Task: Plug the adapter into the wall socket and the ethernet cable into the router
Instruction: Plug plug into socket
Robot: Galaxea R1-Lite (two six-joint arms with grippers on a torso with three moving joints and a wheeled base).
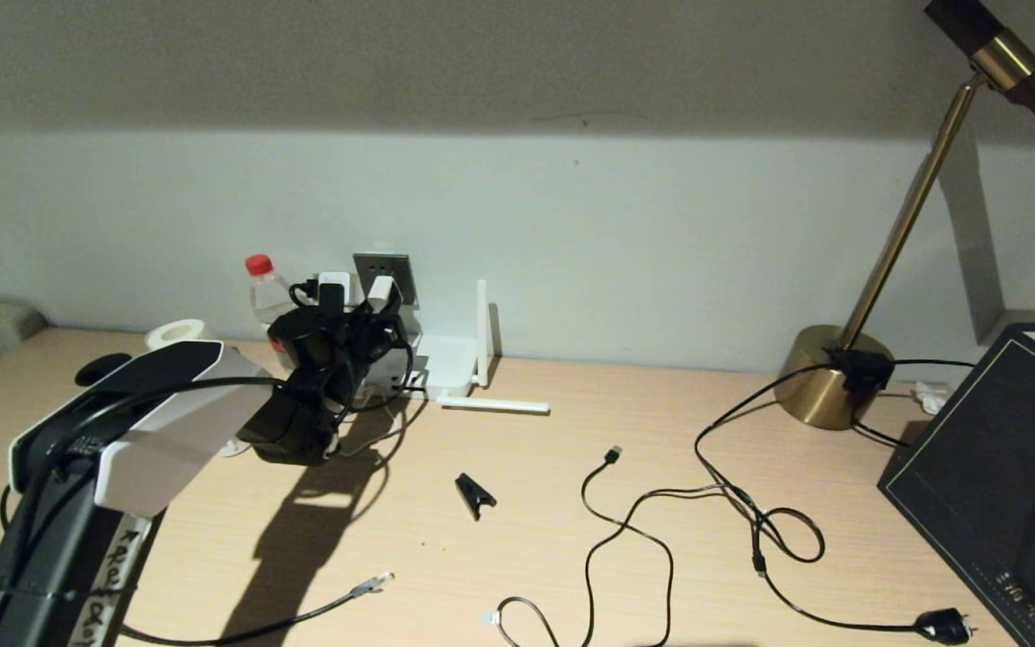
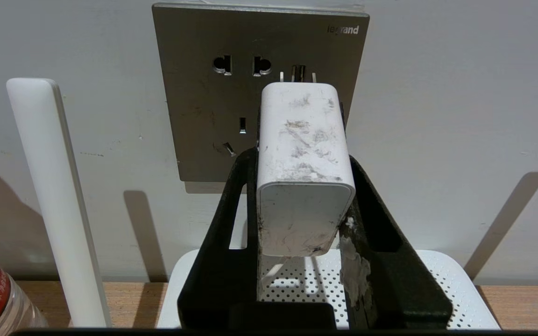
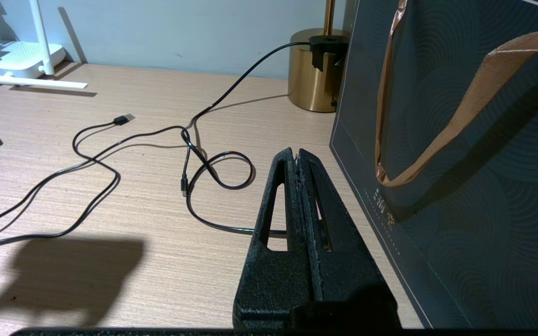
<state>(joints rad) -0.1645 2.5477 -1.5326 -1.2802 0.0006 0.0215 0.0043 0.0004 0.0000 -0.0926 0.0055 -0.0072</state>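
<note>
In front of the wall socket [image 2: 231, 93], the adapter [image 2: 302, 163] is held above the router [image 2: 442, 280], its metal prongs pointing at the plate but not yet inside any hole; they seem to sit to the side of the upper two-pin holes. The adapter looks small, light and stiff, with smooth, scuffed white sides that could slip, so I judge the best hold is on its two flat sides near the back end, leaving the prong end free. This is how the left gripper [image 2: 302, 196] takes it: the black fingers [image 2: 241, 210] are only partly spread and pinch the cube from both sides. The ethernet cable [image 1: 365, 589] lies loose on the desk [image 1: 571, 557], well apart from the router, with its clear tip free. The right gripper [image 3: 299, 158] is parked near the dark paper bag [image 3: 460, 186], its fingers pressed together and holding nothing
</note>
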